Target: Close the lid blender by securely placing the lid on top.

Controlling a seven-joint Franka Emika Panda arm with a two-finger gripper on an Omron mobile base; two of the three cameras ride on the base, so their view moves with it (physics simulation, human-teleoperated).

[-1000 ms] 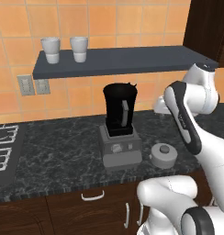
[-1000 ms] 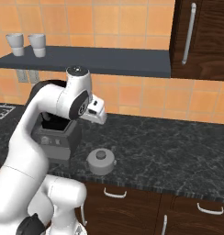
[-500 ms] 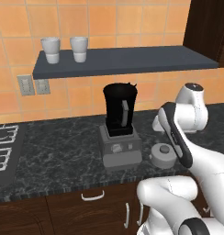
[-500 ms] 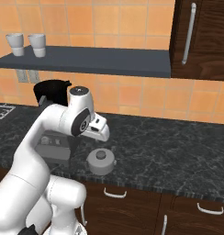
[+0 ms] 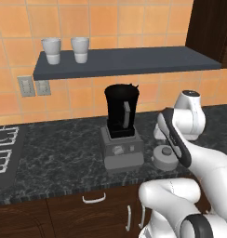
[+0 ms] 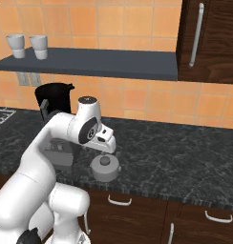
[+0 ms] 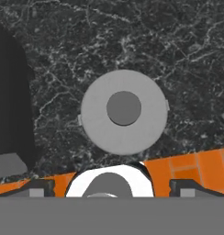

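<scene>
Gripper [image 6: 108, 148] poised above the lid [image 7: 124, 111], nothing grasped yet
Lid lies flat on the counter [image 5: 55, 158] just right of the blender [image 5: 121, 128]; finger spread unclear. An off-centre descent could pinch beside the knob [image 7: 124, 108] and skid the lid away

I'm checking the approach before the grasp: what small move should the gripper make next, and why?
Probably forward, then down, fingers either side of the knob. The lid lies flat on the counter beside the blender, a little ahead of the gripper, which hangs above it, not touching.
</scene>
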